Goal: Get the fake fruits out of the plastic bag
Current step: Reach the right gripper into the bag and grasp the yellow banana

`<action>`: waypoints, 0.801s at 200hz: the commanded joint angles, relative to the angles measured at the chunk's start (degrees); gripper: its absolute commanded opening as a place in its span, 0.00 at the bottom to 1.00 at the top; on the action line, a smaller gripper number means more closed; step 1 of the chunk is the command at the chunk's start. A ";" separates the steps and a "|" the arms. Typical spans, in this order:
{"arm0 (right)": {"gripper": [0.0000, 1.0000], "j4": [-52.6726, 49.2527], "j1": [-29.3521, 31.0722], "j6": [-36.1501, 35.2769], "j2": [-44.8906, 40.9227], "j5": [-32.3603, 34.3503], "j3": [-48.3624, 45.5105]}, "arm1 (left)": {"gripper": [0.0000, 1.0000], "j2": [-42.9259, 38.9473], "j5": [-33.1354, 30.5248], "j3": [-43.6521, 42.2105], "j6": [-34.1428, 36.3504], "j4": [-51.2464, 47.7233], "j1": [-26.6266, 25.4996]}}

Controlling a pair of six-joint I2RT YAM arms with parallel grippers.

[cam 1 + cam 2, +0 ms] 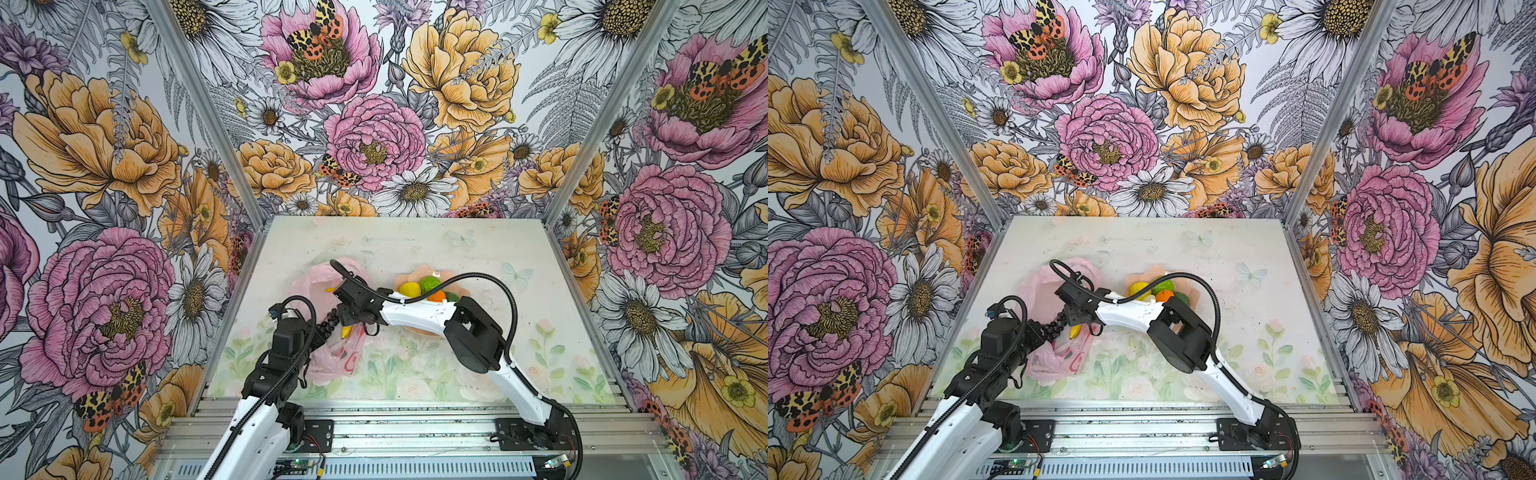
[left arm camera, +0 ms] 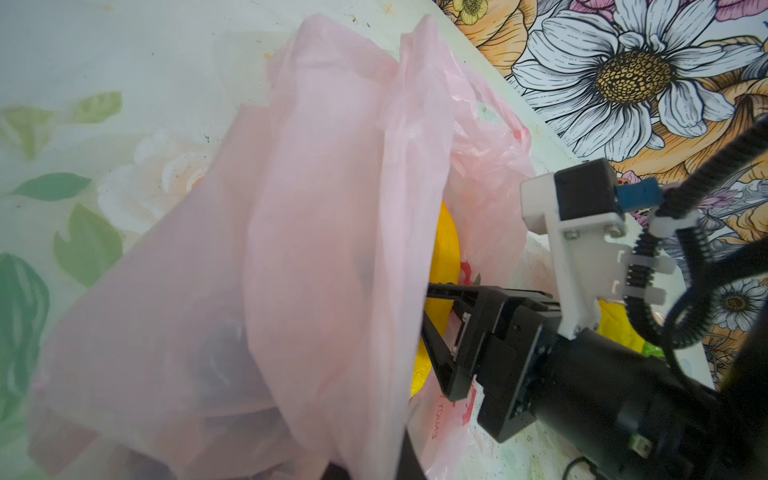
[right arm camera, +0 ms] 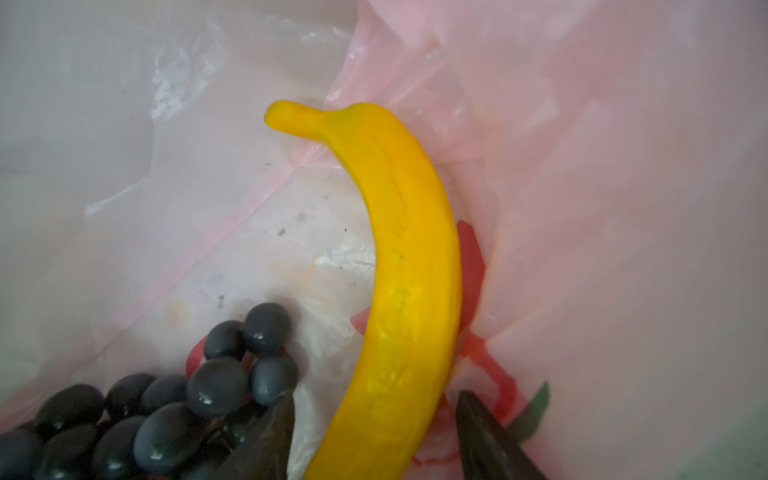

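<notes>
The pink plastic bag (image 1: 332, 361) (image 1: 1054, 365) lies left of centre. My left gripper (image 1: 319, 334) (image 2: 409, 461) is shut on a fold of the bag (image 2: 324, 208), holding it up. My right gripper (image 1: 353, 328) (image 3: 374, 411) reaches into the bag's mouth and is open, one finger on each side of the yellow banana (image 3: 415, 266) (image 1: 346, 331) with a gap on both sides. A dark grape bunch (image 3: 166, 415) (image 1: 328, 322) lies beside the banana. A lemon (image 1: 409, 289), lime (image 1: 430, 284), orange (image 1: 436, 296) and avocado (image 1: 452, 297) sit in the peach dish (image 1: 405, 276).
The peach scalloped dish stands just right of the bag, partly under my right forearm (image 1: 415, 316). Flowered walls close in the table on the left, back and right. The metal rail (image 1: 415, 419) with both arm bases runs along the front edge.
</notes>
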 commanded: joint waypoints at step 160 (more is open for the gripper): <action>0.33 -4.14 -0.56 -2.99 3.83 2.46 7.76 | 0.00 -0.59 1.34 -0.63 1.83 1.34 -0.59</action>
